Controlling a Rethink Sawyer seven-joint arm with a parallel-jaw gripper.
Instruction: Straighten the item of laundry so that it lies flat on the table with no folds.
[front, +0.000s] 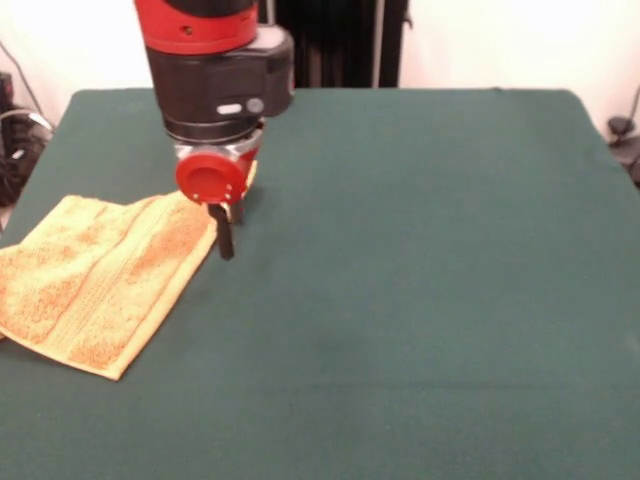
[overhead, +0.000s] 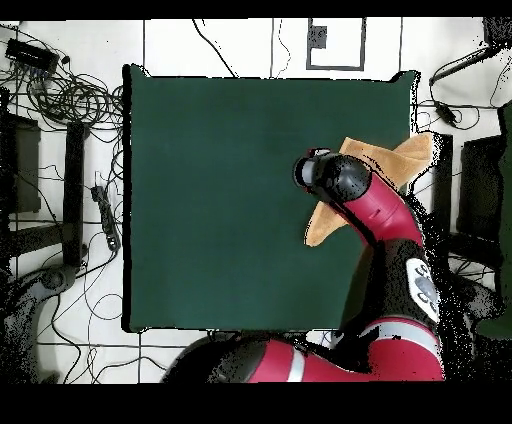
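The item of laundry (front: 100, 285), a golden-orange towel with a woven band, lies at the table's left side in the front view. It is rumpled, with one layer folded over another, and its left corner reaches the table's edge. My gripper (front: 227, 238) points straight down at the towel's right corner, its tip above the cloth of the table (front: 420, 280) right beside the towel's edge. It does not hold the corner. In the overhead view the towel (overhead: 385, 160) shows on both sides of the arm's end (overhead: 325, 177), which covers the gripper.
In the front view the arm's red and black wrist (front: 215, 70) stands over the table's far left part. Cables and stands (overhead: 70, 150) lie on the floor beside the table. The towel's corner (overhead: 425, 148) pokes past the table's edge.
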